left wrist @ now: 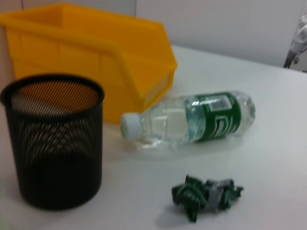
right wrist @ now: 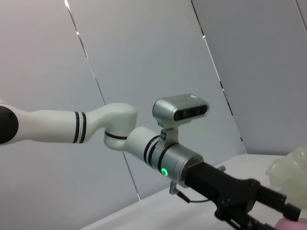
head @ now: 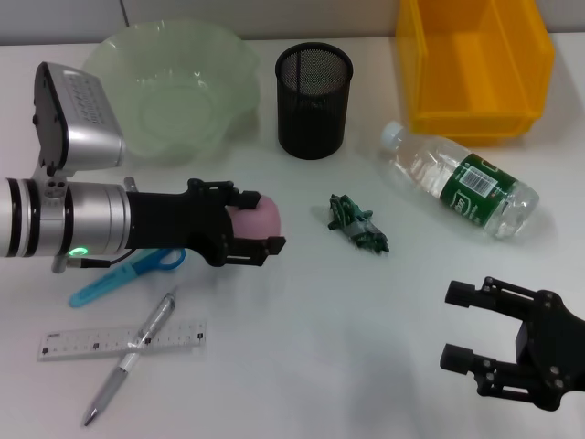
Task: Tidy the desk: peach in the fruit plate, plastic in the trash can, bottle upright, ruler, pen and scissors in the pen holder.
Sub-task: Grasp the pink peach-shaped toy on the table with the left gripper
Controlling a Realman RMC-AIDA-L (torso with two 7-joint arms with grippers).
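We have our left hand reaching sideways across the bench, its fingers closed around the peach, which sits between them just short of the green fruit plate where it belongs. Our right hand waits with fingers spread, grasping nothing, near the bench's front edge. The bottle lies on its side by the yellow bin, and the crumpled plastic rests near the empty pen holder.

Even bright overhead light, soft shadows under bottle and holder. Left wrist view soft-focused; glare on bottle.
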